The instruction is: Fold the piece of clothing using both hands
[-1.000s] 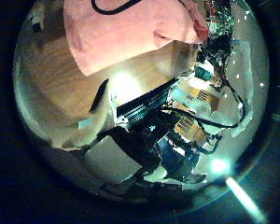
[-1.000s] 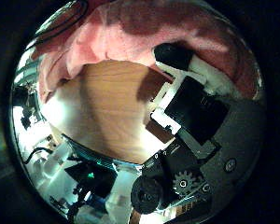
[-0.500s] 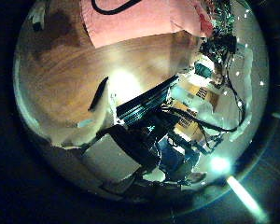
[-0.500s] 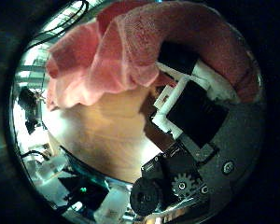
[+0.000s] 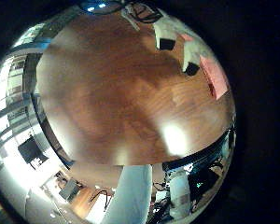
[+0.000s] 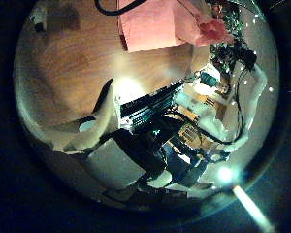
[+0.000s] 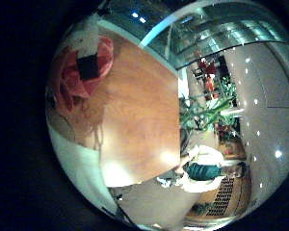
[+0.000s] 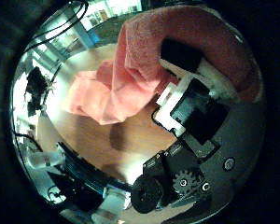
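Observation:
The pink cloth (image 8: 107,91) is bunched over my right hand's fingers (image 8: 182,63), which curl round it. A loose part of it hangs above the wooden table (image 8: 131,154). In the right little finger side palm view the cloth (image 7: 98,56) wraps a dark finger (image 7: 87,66). From the left thumb side palm view part of the cloth (image 6: 160,21) lies flat on the table (image 6: 68,68), well away from that palm. My left hand's fingers (image 5: 166,34) look relaxed, with only a strip of cloth (image 5: 215,77) showing past them.
The wooden tabletop (image 5: 121,89) spreads wide under my left palm. Past the table's edge stand shelves and room clutter (image 6: 199,121). A dark cable (image 6: 116,8) of my left hand shows in front of the flat part of the cloth.
My right hand has raised the cloth off the table, so it now hangs in a bunch and more bare wood shows. Seen from my left palm, the cloth has shrunk toward the view's edge.

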Robot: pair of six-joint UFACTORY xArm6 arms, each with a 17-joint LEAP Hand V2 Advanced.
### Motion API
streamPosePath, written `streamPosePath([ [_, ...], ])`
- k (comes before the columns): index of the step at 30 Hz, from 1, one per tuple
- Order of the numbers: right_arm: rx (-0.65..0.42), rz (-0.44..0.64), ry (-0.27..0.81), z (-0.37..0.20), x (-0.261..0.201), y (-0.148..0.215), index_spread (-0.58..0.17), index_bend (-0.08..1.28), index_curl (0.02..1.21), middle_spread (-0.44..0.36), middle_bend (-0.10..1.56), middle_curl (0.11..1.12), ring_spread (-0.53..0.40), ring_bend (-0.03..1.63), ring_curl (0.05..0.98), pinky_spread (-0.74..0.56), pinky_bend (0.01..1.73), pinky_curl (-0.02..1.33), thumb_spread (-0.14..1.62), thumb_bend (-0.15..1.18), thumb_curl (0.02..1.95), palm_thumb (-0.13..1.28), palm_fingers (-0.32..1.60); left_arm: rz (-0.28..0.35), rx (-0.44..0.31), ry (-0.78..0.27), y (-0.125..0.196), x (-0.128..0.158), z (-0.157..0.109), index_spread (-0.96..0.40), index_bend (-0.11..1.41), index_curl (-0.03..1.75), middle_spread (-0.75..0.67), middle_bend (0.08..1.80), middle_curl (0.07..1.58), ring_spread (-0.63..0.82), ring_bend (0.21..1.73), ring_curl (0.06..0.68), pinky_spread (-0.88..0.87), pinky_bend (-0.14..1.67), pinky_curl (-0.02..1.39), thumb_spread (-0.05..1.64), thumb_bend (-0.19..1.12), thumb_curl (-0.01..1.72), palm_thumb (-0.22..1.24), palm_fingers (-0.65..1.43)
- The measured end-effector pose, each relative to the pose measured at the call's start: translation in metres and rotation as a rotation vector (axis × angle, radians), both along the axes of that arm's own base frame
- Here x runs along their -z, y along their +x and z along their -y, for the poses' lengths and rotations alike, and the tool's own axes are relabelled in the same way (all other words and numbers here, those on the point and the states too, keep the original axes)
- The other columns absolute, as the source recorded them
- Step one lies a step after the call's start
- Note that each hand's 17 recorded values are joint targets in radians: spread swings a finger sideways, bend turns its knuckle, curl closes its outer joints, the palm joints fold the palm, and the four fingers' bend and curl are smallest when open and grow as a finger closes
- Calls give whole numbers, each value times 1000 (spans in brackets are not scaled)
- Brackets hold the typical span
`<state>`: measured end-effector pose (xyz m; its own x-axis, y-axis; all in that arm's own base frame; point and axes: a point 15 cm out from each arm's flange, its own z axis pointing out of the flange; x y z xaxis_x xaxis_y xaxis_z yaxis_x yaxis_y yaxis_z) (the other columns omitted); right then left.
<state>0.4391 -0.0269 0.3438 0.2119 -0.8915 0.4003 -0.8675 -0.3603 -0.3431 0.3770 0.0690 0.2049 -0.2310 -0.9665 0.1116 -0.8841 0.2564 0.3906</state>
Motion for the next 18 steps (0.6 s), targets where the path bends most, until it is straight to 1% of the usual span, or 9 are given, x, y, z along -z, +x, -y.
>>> streamPosePath([
  [4, -150, 7, -5, -74, -23, 6, -373, 869, 899, -192, 1099, 865, -256, 1259, 661, -308, 1196, 698, 1167, -13, 482, 927, 1110, 8, -22, -6, -3, -4, -10, -62, 182, 427, 97, 190, 382, 32, 744, 272, 78, 327, 510, 1156, -19, 358, 493, 252],
  [8, -268, -28, -22, -142, -32, 23, -370, 867, 907, -184, 1103, 862, -255, 1260, 661, -307, 1194, 701, 1168, -13, 490, 926, 1109, 20, -44, -5, -5, -10, -17, -62, 182, 426, 97, 189, 380, 28, 750, 272, 78, 328, 506, 1156, -19, 358, 493, 253],
  [13, -376, -126, -66, -212, 0, 35, -369, 855, 917, -180, 1116, 860, -254, 1265, 661, -309, 1190, 705, 1168, -15, 494, 921, 1103, 13, -70, -3, -18, -12, -26, -62, 182, 424, 98, 191, 381, 26, 751, 272, 77, 330, 501, 1156, -19, 358, 493, 253],
  [14, -411, -147, -85, -230, 10, 35, -370, 854, 919, -180, 1118, 859, -254, 1265, 661, -309, 1190, 706, 1168, -15, 494, 920, 1103, 11, -75, -3, -22, -13, -27, -62, 182, 424, 98, 191, 381, 26, 751, 271, 77, 330, 501, 1156, -19, 359, 493, 253],
  [18, -531, -198, -165, -290, 43, 24, -371, 851, 926, -183, 1121, 858, -254, 1264, 661, -310, 1190, 710, 1176, -14, 495, 913, 1099, 13, -98, -3, -34, -16, -31, -62, 182, 423, 98, 191, 382, 25, 752, 270, 77, 332, 497, 1156, -19, 359, 493, 253],
])
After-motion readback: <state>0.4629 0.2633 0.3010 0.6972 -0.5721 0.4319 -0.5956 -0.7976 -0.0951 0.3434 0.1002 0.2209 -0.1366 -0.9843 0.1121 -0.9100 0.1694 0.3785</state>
